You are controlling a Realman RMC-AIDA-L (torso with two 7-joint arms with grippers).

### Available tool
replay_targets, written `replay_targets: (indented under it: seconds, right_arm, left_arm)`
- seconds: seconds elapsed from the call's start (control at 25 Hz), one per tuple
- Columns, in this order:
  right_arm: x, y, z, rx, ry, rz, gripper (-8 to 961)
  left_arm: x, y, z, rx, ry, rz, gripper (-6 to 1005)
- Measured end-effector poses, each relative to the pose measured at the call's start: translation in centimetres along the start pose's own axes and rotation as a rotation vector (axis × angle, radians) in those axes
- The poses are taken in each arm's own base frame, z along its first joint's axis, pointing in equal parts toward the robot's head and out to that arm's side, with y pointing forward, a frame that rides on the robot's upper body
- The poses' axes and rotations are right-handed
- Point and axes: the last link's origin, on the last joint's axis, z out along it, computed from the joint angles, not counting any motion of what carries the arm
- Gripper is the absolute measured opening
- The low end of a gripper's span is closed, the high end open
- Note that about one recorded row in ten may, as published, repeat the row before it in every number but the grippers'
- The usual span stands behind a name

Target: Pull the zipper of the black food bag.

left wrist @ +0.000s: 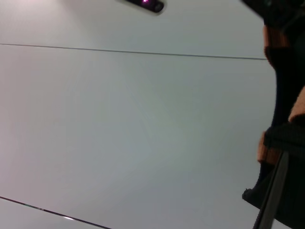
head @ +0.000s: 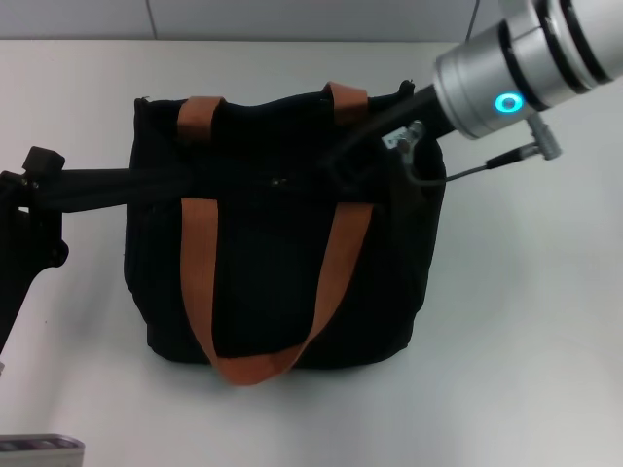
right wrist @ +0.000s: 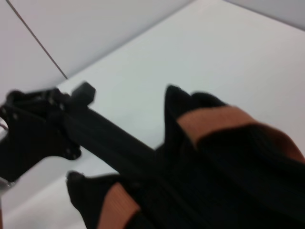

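Both grippers (head: 292,181) (head: 404,170) reach over the black food bag (head: 263,292) (table edges distant).

Black food bag (head: 282,263) upright on table (head: 516,341), mid-scene. Left gripper (head: 268,180) reaches in from bag's left, across bag's top. Right gripper (head: 404,170) at bag's right top corner, shut. One handle (head: 263,292) hangs over bag's front face.

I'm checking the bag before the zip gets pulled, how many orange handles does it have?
2. The front handle loops down the near face of the black food bag; the rear handle crosses its far rim, partly hidden.
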Motion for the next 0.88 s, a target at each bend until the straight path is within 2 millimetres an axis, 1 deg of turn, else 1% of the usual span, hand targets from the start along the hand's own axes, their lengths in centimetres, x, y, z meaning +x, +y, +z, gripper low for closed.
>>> replay_targets:
  seconds: [0.12,0.28,0.44,0.48,0.52,0.56,0.6,0.68,0.84,0.88]
  right_arm:
    - [0.8,-0.4,-0.9,0.023,0.015,0.021,-2]
    - [2.0,-0.9,-2.7,0.060,0.004,0.049,-1]
    - [3.5,-1.5,-4.4,0.092,-0.013,0.093,-1]
    - [4.3,-1.8,-5.1,0.105,-0.022,0.114,0]
    - [4.3,-1.8,-5.1,0.105,-0.022,0.114,0]
    - [5.0,-2.1,-5.8,0.121,-0.036,0.132,0]
    - [5.0,-2.1,-5.8,0.121,-0.036,0.132,0]
    - [5.6,-2.4,-6.5,0.128,-0.071,0.134,0]
    - [5.9,-2.5,-7.0,0.120,-0.096,0.137,0]
    - [6.2,-2.5,-7.5,0.113,-0.129,0.147,-1]
  left_arm:
    - [0.0,0.0,0.1,0.001,0.000,-0.002,91]
    - [0.0,0.0,0.1,0.001,0.000,-0.002,91]
    - [0.0,0.0,0.2,0.000,0.000,-0.002,92]
    - [0.0,0.1,0.2,-0.001,-0.002,-0.003,92]
    - [0.0,0.1,0.2,-0.001,-0.002,-0.003,92]
    - [-0.1,0.1,0.2,-0.003,-0.005,-0.005,92]
    - [-0.1,0.1,0.2,-0.003,-0.005,-0.005,92]
    - [-0.1,0.1,0.3,-0.005,-0.008,-0.008,92]
    - [-0.1,0.2,0.3,-0.004,-0.009,-0.011,93]
    - [-0.1,0.2,0.3,-0.004,-0.009,-0.012,93]
